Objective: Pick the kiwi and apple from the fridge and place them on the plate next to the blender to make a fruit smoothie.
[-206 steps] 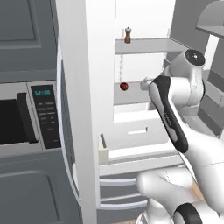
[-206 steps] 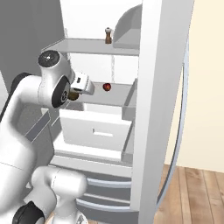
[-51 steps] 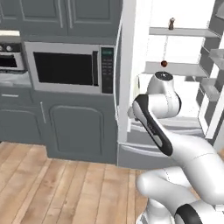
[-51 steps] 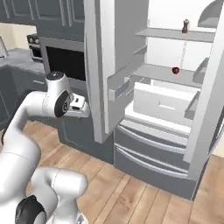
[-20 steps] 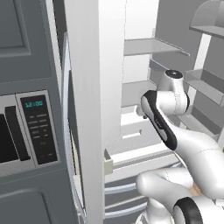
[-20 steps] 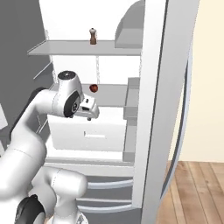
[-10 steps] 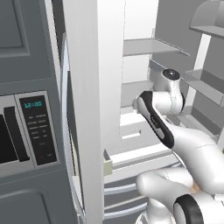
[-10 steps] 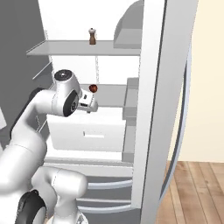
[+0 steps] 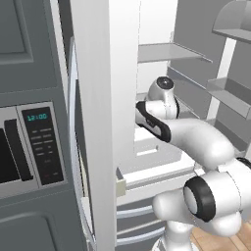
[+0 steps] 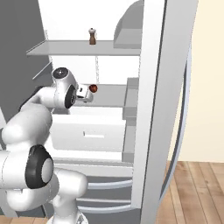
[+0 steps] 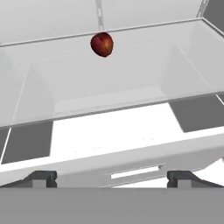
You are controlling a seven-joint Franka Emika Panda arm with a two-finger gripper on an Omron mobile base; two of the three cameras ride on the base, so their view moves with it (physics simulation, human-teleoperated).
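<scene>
The white arm reaches into the open fridge [image 10: 153, 65]. Its tool [image 11: 111, 175] faces the inside, and its two dark fingertips [image 11: 41, 177] stand wide apart with nothing between them, so it is open and holds nothing.

Just past the tool, in the hand view, lies the front of a white drawer [image 11: 131, 173] with a slot handle. Above the drawer runs a grey shelf [image 11: 30, 144] with a clear middle, through which the drawer's white hollow shows.

Farther in, near the back edge of that shelf, sits the apple [image 11: 102, 44], small, dark red and round. It rests just in front of the fridge's back wall and well apart from the fingertips. In the right base view the apple [image 10: 92, 88] shows just beyond the tool's white end, at about the same height.

Higher up, on the top shelf [image 10: 65, 49], a brown pepper mill [image 10: 92, 36] with a pale top stands upright near the back edge.

In the left base view, a microwave [image 9: 29, 147] with a lit display sits to the left of the fridge door [image 9: 95, 122], which hides much of the inside.
</scene>
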